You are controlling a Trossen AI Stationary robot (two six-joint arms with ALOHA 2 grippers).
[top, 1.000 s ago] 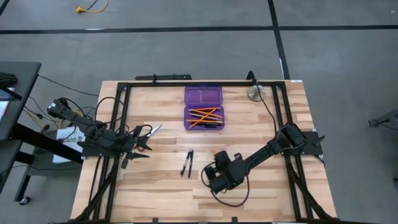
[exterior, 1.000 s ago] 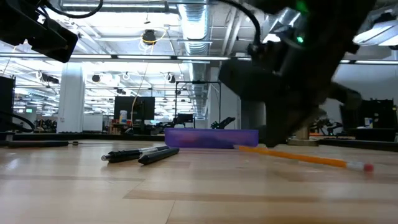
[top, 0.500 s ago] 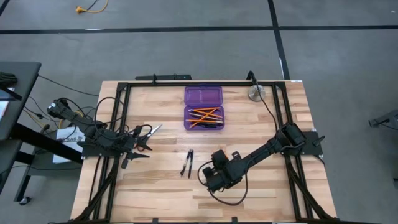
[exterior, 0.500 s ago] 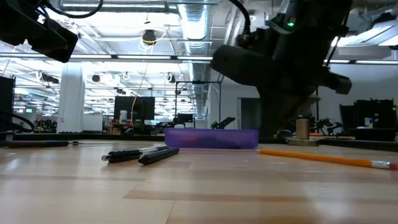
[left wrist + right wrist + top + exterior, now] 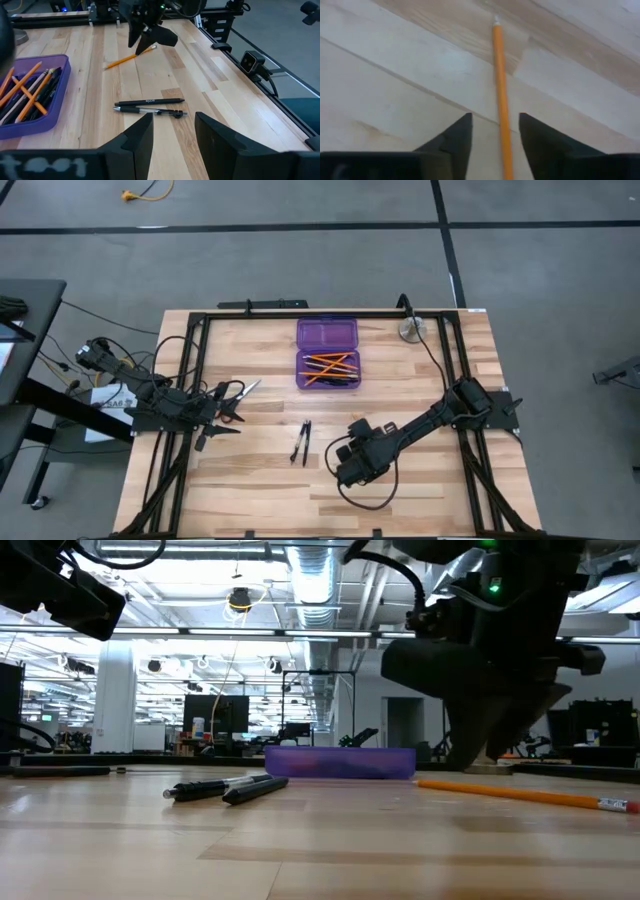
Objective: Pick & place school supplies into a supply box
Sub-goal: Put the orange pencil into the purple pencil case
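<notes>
Right arm reaches in from the bench's right edge, stretched diagonally toward the front middle, wrist bent down. Right hand (image 5: 343,467) hangs low just above the bench top, fingers (image 5: 455,135) parted and gripping nothing. Left arm lies folded along the bench's left edge, parked. Left hand (image 5: 236,402) points toward the middle, fingers (image 5: 137,140) apart and holding nothing.

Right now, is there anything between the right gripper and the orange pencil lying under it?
Nothing visible. The right gripper hangs open over the orange pencil, which runs on bare wood between its fingers.
</notes>
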